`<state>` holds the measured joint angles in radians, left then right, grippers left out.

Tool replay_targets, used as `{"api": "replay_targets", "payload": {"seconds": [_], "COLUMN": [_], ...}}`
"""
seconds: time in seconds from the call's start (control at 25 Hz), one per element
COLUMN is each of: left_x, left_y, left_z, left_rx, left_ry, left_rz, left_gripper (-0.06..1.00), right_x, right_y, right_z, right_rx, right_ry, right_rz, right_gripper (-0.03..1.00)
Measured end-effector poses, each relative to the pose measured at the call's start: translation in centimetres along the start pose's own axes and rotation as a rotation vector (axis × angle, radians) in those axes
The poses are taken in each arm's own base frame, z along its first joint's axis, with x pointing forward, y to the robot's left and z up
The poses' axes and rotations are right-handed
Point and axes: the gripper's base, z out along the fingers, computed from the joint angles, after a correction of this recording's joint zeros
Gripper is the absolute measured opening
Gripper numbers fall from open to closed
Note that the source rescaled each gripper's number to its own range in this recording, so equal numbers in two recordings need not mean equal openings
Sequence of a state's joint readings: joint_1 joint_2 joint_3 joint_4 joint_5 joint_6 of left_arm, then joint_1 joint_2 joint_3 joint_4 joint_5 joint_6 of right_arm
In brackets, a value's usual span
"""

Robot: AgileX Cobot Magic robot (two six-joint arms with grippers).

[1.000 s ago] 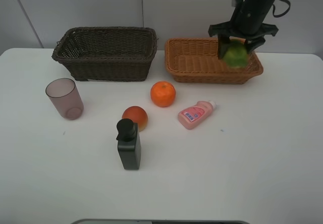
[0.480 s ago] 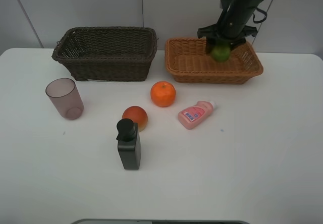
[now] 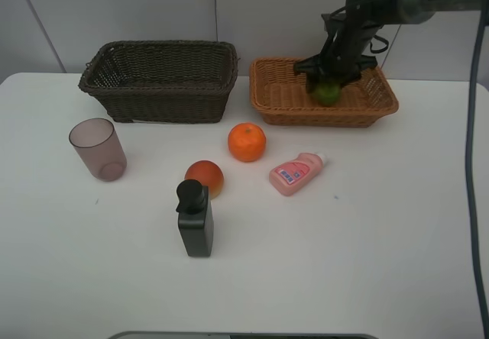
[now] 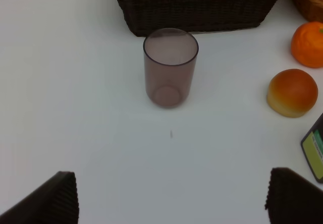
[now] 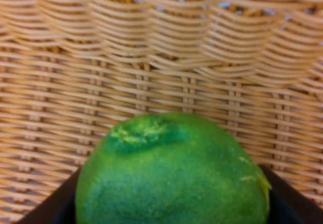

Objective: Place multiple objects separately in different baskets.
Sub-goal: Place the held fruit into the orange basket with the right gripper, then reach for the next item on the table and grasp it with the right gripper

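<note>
My right gripper (image 3: 328, 87) is down inside the light tan basket (image 3: 279, 106), shut on the green oval fruit (image 3: 327, 92); the right wrist view fills with that fruit (image 5: 171, 176) against the tan weave (image 5: 161, 57). On the table lie the orange (image 3: 247, 142), the reddish-orange fruit (image 3: 205, 177), the pink bottle (image 3: 296, 172), the upright black pump bottle (image 3: 195, 218) and the purplish cup (image 3: 98, 149). My left gripper (image 4: 171, 204) is open, hovering in front of the cup (image 4: 170, 66); it is out of the exterior view. The dark brown basket (image 3: 160, 79) holds nothing visible.
The white table's right side and front are bare. A dark cable (image 3: 472, 163) hangs along the right edge of the exterior view. A grey wall stands behind the baskets.
The right gripper has carried the green fruit left and downward, from above the tan basket's right end into the basket. The left arm's view is not given earlier.
</note>
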<state>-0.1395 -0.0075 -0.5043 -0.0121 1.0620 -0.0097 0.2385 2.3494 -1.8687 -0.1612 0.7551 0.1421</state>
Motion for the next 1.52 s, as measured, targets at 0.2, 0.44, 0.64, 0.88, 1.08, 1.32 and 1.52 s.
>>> {"api": "replay_targets", "payload": {"seconds": [0.2,0.44,0.64,0.88,1.08,1.32,1.52], "left_x": [0.0,0.0,0.0,0.0,0.0,0.0,0.0], "left_y": [0.0,0.0,0.0,0.0,0.0,0.0,0.0], "left_z": [0.0,0.0,0.0,0.0,0.0,0.0,0.0], "left_rx": [0.0,0.0,0.0,-0.001,-0.001,-0.001,-0.001], "left_ry": [0.0,0.0,0.0,0.0,-0.001,-0.001,-0.001], "left_rz": [0.0,0.0,0.0,0.0,0.0,0.0,0.0], "left_gripper": [0.96,0.96,0.96,0.96,0.96,0.96,0.96], "right_x": [0.0,0.0,-0.3,-0.1,0.6,1.8,3.3], "right_y": [0.0,0.0,-0.1,0.7,3.8,10.2,14.7], "right_z": [0.1,0.1,-0.5,-4.1,-7.6,-11.1,-12.4], "right_rx": [0.001,0.001,0.001,0.011,0.01,-0.022,-0.042], "right_ry": [-0.005,-0.008,-0.018,0.065,0.142,0.153,0.159], "right_rz": [0.005,0.005,0.006,-0.01,0.013,0.015,0.058], "right_gripper": [0.25,0.78,0.99,1.0,1.0,1.0,1.0]}}
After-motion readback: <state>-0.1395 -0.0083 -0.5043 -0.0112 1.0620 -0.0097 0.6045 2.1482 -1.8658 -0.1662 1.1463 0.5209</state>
